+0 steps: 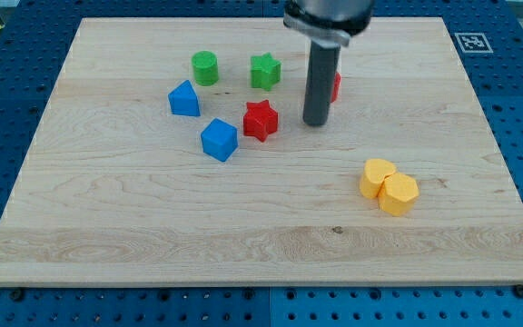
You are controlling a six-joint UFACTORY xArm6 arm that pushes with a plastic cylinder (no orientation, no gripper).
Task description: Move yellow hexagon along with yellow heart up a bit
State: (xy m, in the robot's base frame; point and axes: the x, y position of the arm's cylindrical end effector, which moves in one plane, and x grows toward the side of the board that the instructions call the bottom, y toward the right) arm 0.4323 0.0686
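Tip (pixel 315 123) bare, no claw, holding nothing; yellow hexagon (pixel 399 194) touching yellow heart (pixel 377 176) at five o'clock. Risk: off-centre push splitting the pair.

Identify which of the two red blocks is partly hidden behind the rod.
The red block at the rod's right edge, shape indiscernible: only a sliver shows. The red star, left of my tip, is fully visible.

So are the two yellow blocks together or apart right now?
Together: the yellow heart sits flush against the yellow hexagon, no gap visible. My tip is up-left of them, touching neither.
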